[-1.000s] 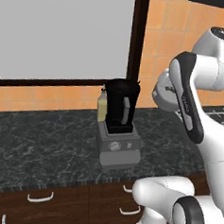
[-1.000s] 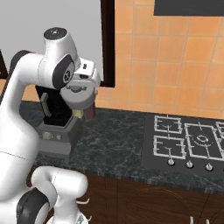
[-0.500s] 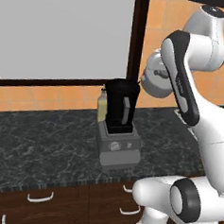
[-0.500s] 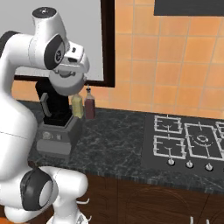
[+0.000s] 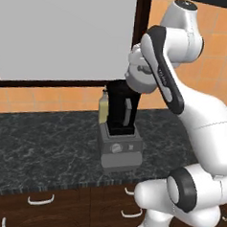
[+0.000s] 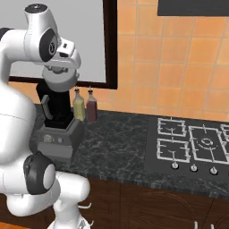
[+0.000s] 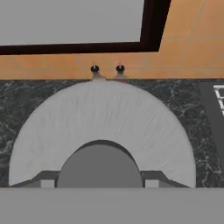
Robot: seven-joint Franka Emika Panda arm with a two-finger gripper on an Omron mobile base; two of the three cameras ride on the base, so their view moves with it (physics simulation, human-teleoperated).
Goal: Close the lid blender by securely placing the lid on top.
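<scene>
Pinching the lid by its knob, the end effector has swung over the blender jar.

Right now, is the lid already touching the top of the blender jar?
Cannot tell. In the right base view the lid sits right at the blender jar's top, but no view plainly shows contact or a gap.

This is a home kitchen. A dark marbled surface runs along an orange-tiled wall over brown drawers with pale handles. A gas hob with knobs is set into it, and a blender and two bottles stand by a dark-framed window.
</scene>
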